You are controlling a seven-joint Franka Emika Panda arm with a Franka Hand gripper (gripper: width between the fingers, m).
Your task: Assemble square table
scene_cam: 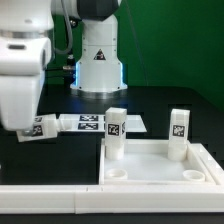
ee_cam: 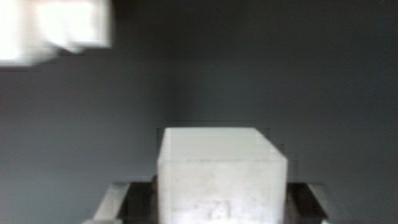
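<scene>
The square table's white slab (scene_cam: 160, 158) lies at the exterior view's right, raised rim up, with round holes showing at its near corners. Two tagged white legs stand upright at its far corners, one (scene_cam: 115, 133) toward the left and one (scene_cam: 178, 133) toward the right. At the exterior view's left, my gripper (scene_cam: 36, 126) hangs over the black table, shut on a third tagged leg (scene_cam: 42, 128). In the wrist view that leg (ee_cam: 222, 170) fills the gap of the gripper (ee_cam: 222, 208), with a dark finger (ee_cam: 128, 200) pressed against each side.
The marker board (scene_cam: 95, 122) lies flat behind the slab, in front of the robot base (scene_cam: 100, 60). A long white rail (scene_cam: 90, 200) runs along the near edge. A blurred white shape (ee_cam: 54, 35) shows in a corner of the wrist view.
</scene>
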